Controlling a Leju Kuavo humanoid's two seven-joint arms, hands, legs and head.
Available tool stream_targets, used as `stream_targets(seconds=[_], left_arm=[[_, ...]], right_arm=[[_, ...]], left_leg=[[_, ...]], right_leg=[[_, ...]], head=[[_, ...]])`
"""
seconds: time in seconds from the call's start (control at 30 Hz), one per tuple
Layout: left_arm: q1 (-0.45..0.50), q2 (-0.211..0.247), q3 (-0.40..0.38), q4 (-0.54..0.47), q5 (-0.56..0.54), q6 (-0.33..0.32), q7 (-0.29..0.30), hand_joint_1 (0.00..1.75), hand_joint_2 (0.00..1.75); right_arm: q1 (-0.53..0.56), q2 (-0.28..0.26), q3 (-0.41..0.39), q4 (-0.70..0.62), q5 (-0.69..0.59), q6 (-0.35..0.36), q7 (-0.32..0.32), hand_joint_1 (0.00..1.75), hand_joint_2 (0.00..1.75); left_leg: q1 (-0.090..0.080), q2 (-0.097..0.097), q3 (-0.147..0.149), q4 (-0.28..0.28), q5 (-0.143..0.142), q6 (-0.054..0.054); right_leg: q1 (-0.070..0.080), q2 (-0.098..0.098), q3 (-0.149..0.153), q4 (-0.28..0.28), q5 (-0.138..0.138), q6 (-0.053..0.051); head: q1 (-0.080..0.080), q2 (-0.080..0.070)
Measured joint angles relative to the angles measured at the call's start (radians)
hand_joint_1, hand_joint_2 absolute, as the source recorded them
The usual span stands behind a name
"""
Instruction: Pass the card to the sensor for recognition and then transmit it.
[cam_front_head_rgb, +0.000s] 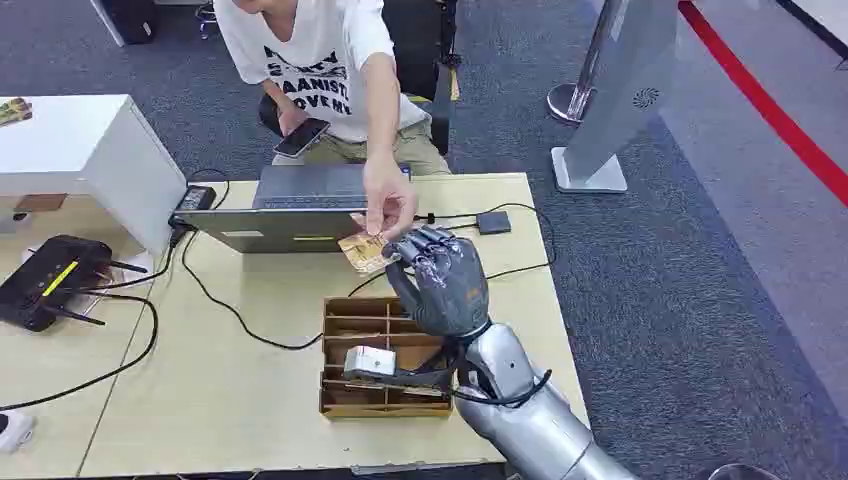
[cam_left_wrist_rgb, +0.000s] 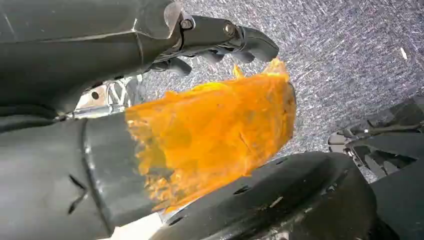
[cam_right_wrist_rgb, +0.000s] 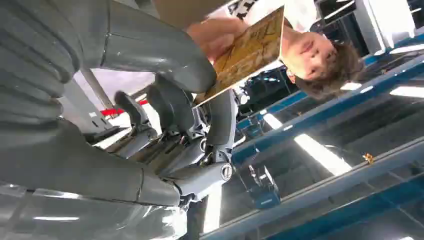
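The robot's right hand (cam_front_head_rgb: 440, 280) is raised above the pale wooden table (cam_front_head_rgb: 250, 400), its thumb and a finger pinching one end of a yellow-brown card (cam_front_head_rgb: 362, 252). A seated person's hand (cam_front_head_rgb: 388, 205) reaches over the table and grips the far end of the same card, so both hold it at once. In the head view the card hangs in the air just ahead of the open laptop (cam_front_head_rgb: 300, 205), above the table between the laptop and a wooden compartment tray (cam_front_head_rgb: 340, 320). Its long axis runs roughly across the table, from the robot's fingers toward the robot's left side, with its printed face tilted up. In the right wrist view the card (cam_right_wrist_rgb: 247, 52) sits against the thick grey thumb (cam_right_wrist_rgb: 165, 57), its free end pointing away from the palm toward the person. A small white box-shaped device (cam_front_head_rgb: 370, 362) is mounted on the robot's right wrist, above the tray. Black cables (cam_front_head_rgb: 230, 310) trail over the tabletop, and a black router (cam_front_head_rgb: 45, 280) lies at the robot's left. The left hand (cam_left_wrist_rgb: 220, 42) hangs over grey carpet with its dark fingers open, nothing visible between them; an orange covering wraps much of its thumb.
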Motion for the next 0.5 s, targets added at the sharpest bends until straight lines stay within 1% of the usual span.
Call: stream_targets(seconds=[0.07, 0.1, 0.17, 0.23, 0.33, 0.43, 0.5], left_arm=[[0.000, 0.000, 0.000, 0.000, 0.003, 0.000, 0.000, 0.00, 0.00], [0.000, 0.000, 0.000, 0.000, 0.006, 0.000, 0.000, 0.00, 0.00], [0.000, 0.000, 0.000, 0.000, 0.010, 0.000, 0.000, 0.00, 0.00], [0.000, 0.000, 0.000, 0.000, 0.015, 0.000, 0.000, 0.00, 0.00], [0.001, 0.000, 0.000, 0.000, 0.022, 0.003, 0.000, 0.00, 0.00], [0.001, 0.000, 0.000, 0.000, 0.029, 0.003, 0.000, 0.00, 0.00], [0.001, 0.000, 0.000, 0.000, 0.032, 0.003, 0.000, 0.00, 0.00]], right_arm=[[0.004, 0.000, 0.002, 0.000, -0.016, 0.000, 0.000, 1.68, 1.75], [0.007, 0.000, 0.002, 0.000, -0.038, 0.000, -0.002, 1.68, 1.75], [0.015, 0.000, 0.003, -0.004, -0.098, 0.002, -0.015, 1.75, 1.75], [0.023, 0.000, 0.003, -0.011, -0.144, 0.003, -0.026, 1.75, 1.75], [0.043, 0.000, 0.003, -0.041, -0.263, 0.008, -0.058, 1.75, 1.75], [0.061, 0.000, 0.000, -0.073, -0.325, 0.013, -0.076, 1.75, 1.75], [0.069, 0.000, -0.002, -0.089, -0.338, 0.014, -0.079, 1.75, 1.75]], left_leg=[[0.000, 0.000, 0.000, 0.000, 0.000, 0.000], [0.000, 0.000, 0.000, 0.000, 0.000, 0.000], [0.000, 0.000, 0.000, 0.000, 0.000, 0.000], [0.000, 0.000, 0.000, 0.000, 0.000, 0.000], [0.000, 0.000, 0.000, 0.000, 0.000, 0.000], [0.000, 0.000, 0.000, 0.000, 0.000, 0.000], [0.000, 0.000, 0.000, 0.000, 0.000, 0.000]], right_leg=[[0.000, 0.000, 0.000, 0.000, 0.000, 0.000], [0.000, 0.000, 0.000, 0.000, 0.000, 0.000], [0.000, 0.000, 0.000, 0.000, 0.000, 0.000], [0.000, 0.000, 0.000, 0.000, 0.000, 0.000], [0.000, 0.000, 0.000, 0.000, 0.000, 0.000], [0.000, 0.000, 0.000, 0.000, 0.000, 0.000], [0.000, 0.000, 0.000, 0.000, 0.000, 0.000]], head=[[0.000, 0.000], [0.000, 0.000], [0.000, 0.000], [0.000, 0.000], [0.000, 0.000], [0.000, 0.000], [0.000, 0.000]])
